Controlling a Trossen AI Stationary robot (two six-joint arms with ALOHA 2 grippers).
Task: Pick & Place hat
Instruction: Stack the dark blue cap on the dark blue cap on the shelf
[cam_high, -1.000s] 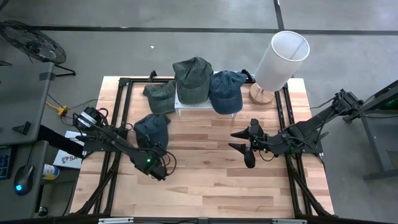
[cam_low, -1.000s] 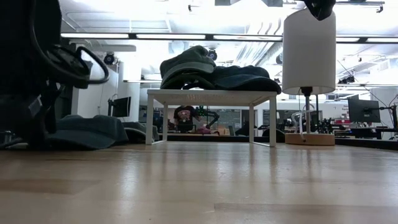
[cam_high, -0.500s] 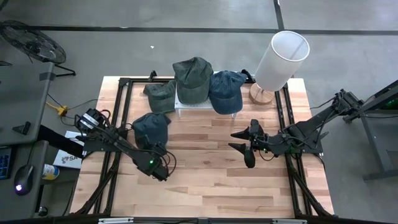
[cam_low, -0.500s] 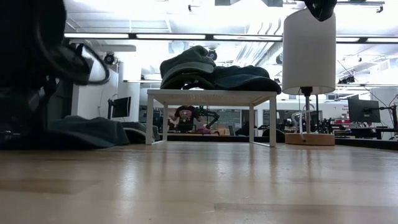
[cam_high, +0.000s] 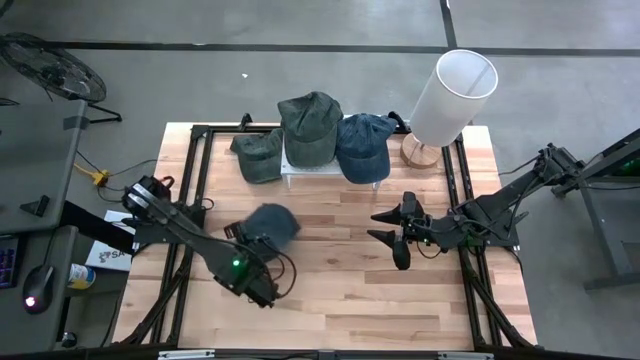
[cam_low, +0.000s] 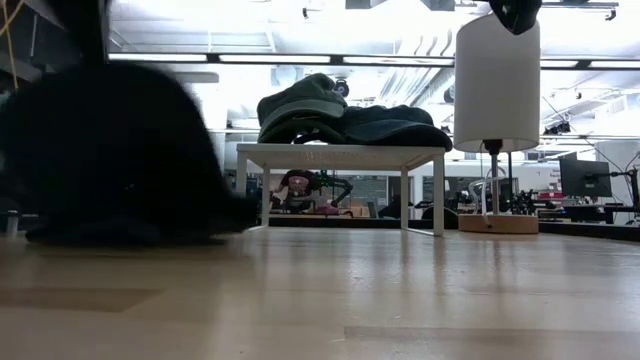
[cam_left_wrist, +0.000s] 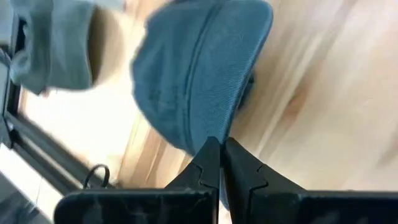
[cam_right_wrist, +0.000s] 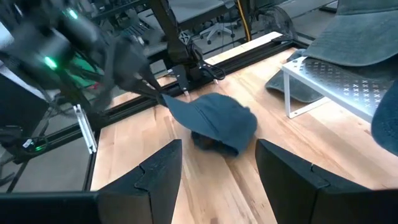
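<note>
A blue hat (cam_high: 271, 222) is held up by one edge over the wooden table (cam_high: 340, 300) left of centre. It also shows in the right wrist view (cam_right_wrist: 216, 121) and fills the left wrist view (cam_left_wrist: 199, 68). My left gripper (cam_high: 250, 238) is at the hat's near-left edge and is shut on it. In the low view the hat and that arm are a dark blur (cam_low: 120, 150). My right gripper (cam_high: 378, 226) waits open right of centre, well away from the hat. My left gripper pinches the hat's edge (cam_left_wrist: 208, 134) between its two shut fingers (cam_left_wrist: 245, 171). In the right wrist view the held edge (cam_right_wrist: 166, 101) is raised, while the hat's other end (cam_right_wrist: 224, 144) rests on the table. Whether that edge is the brim, I cannot tell.
A white stand (cam_high: 300, 172) at the back holds a green hat (cam_high: 310, 125) and a blue hat (cam_high: 362, 145). Another green hat (cam_high: 258, 155) lies on the table at the stand's left. A white-shaded lamp (cam_high: 452, 95) stands at the back right. Black rails (cam_high: 190, 170) line the table's sides.
My left gripper has shut on the blue hat's edge and taken hold. The hat has been lifted by that edge and moved toward the table's right edge and a little toward the near edge.
</note>
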